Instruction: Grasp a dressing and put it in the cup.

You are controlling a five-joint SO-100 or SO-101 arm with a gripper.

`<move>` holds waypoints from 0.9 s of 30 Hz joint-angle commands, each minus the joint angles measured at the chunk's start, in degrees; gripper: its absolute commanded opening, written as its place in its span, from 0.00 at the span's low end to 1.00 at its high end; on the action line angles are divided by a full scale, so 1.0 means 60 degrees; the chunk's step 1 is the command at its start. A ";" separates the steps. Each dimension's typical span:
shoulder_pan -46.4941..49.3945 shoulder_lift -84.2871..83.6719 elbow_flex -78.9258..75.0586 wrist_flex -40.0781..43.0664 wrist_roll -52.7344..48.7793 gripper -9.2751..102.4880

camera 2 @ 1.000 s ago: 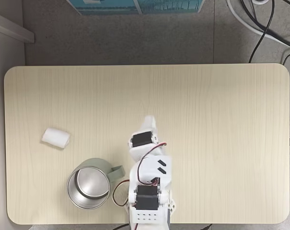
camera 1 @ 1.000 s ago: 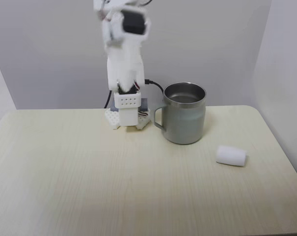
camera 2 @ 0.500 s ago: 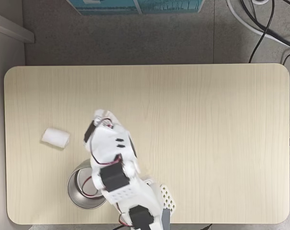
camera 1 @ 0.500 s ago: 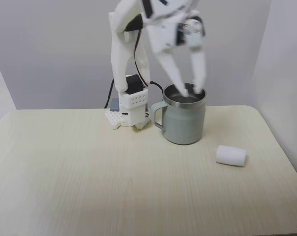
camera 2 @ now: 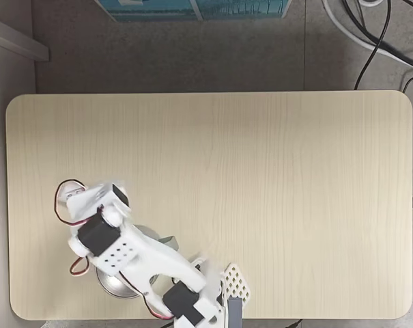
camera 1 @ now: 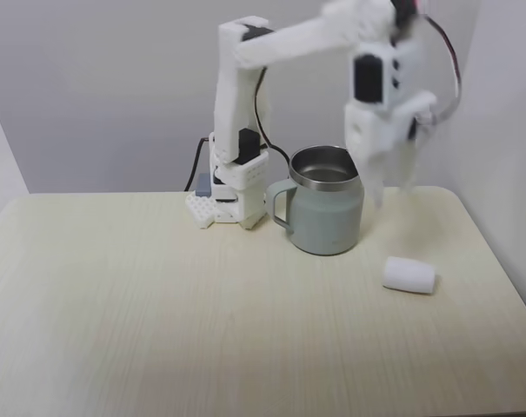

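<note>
The mint-green cup [camera 1: 326,213] stands at the back of the table, handle to the left, steel inside bare. The dressing [camera 1: 409,274], a small white roll, lies on the table to the cup's front right. My gripper [camera 1: 393,187] hangs motion-blurred just right of the cup and well above the dressing, fingers spread and nothing between them. In the top-down fixed view the arm [camera 2: 124,253] crosses over the cup [camera 2: 110,287], and its end covers the spot where the dressing lies, so the roll is hidden there.
The arm's base [camera 1: 232,204] with its cable is bolted left of the cup. The pale wood table [camera 1: 158,330] has broad free room in front and to the left. A wall stands close past the table's right edge. Cables [camera 2: 370,41] lie on the floor.
The arm unfolded from its upright rest, swung over the cup, and now hangs past the cup's right side above the dressing. Cup and dressing stayed put.
</note>
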 commanded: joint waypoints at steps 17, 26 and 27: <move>-0.0806 0.3911 0.1802 0.0381 -0.1523 0.27; -0.0908 0.5098 0.2886 0.0381 -0.1816 0.27; -0.0908 0.5215 0.2988 0.0381 -0.1846 0.27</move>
